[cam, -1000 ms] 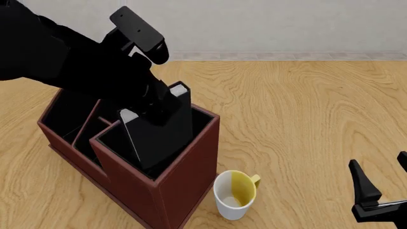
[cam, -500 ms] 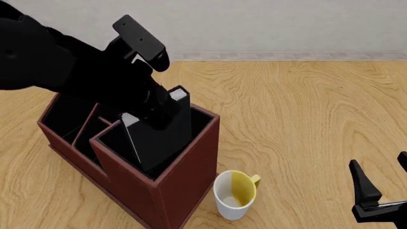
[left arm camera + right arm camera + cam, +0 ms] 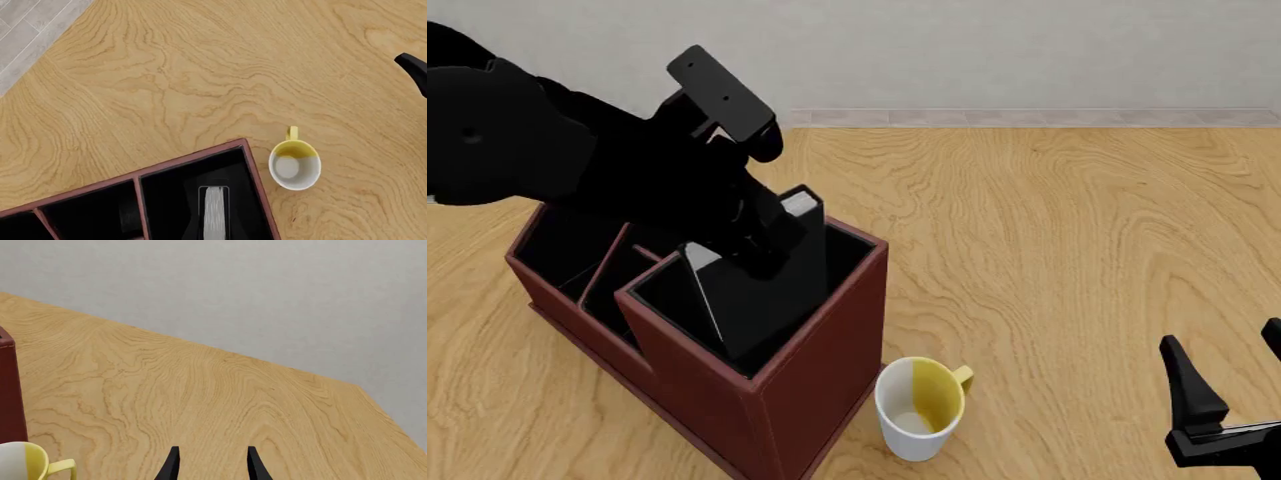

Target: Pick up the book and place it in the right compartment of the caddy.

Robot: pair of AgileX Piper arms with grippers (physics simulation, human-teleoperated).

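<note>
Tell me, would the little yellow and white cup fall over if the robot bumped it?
Probably it would slide before tipping: the mug stands upright on the flat wooden table and looks short and wide. It is likely stiff and light, since it looks empty. A push on the handle might spin it.

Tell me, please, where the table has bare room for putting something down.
Bare wood spans the table from the caddy and mug across to the right gripper, and back toward the wall. It is crowded around the caddy, where the left arm hangs over the book.
</note>
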